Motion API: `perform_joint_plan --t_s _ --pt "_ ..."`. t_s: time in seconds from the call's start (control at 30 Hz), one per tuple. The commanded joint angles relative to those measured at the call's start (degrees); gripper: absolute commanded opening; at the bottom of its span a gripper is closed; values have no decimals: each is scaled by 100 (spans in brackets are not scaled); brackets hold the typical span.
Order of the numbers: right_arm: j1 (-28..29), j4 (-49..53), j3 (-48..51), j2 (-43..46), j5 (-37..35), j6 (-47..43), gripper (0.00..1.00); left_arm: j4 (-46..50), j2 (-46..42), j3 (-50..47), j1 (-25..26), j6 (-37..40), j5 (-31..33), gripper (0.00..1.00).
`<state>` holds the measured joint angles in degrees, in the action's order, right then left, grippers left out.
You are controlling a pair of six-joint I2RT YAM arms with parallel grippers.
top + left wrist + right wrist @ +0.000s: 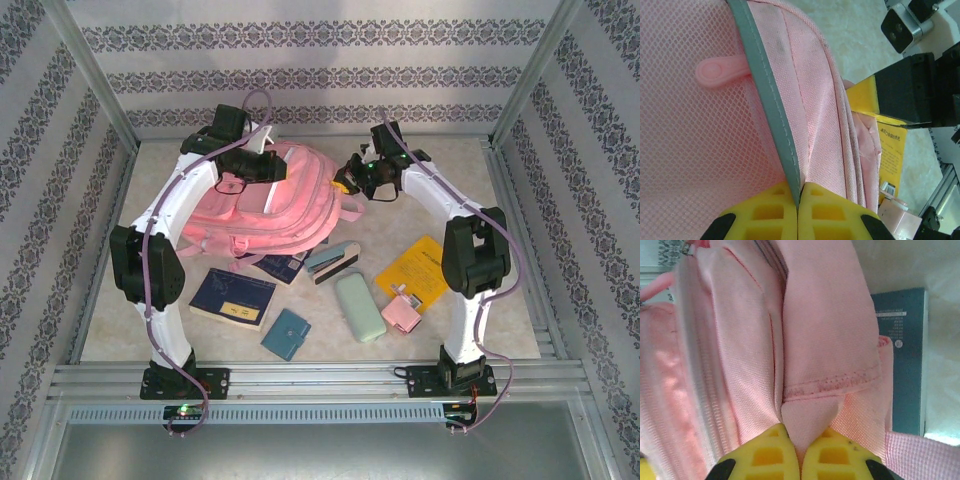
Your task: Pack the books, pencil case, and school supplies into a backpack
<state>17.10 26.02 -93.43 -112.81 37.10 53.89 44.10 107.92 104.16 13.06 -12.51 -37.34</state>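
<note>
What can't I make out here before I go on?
- Top view: whether the backpack is unzipped; the left arm covers its top.
- Top view: a navy book, half under the backpack's lower edge.
- Left wrist view: the yellow book, mostly behind the backpack.
- Right wrist view: a dark teal book, partly behind the backpack; its print is too small to read.

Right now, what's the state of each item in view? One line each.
Large pink fabric backpack: held up at two points.
Left gripper: shut on the backpack's grey strip.
Right gripper: shut on backpack fabric.
Pale mint-green oblong pencil case: closed, flat on table.
Yellow-orange flat book: closed, on table.
</note>
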Motion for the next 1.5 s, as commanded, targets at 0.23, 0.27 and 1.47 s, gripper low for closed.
perform_joint_plan --t_s 0.23,0.27,1.47 --pt "-98 -1109 190 789 -376 1099 0 -781 -2062 -2203 -198 -2575 1804 61" --pt "-101 -1205 174 797 -400 1208 0 -778 -2316 -2448 -192 -2709 1991 61" --pt "-131 -334 668 2749 -1663 1272 0 910 1391 1641 399 -2929 2249 56"
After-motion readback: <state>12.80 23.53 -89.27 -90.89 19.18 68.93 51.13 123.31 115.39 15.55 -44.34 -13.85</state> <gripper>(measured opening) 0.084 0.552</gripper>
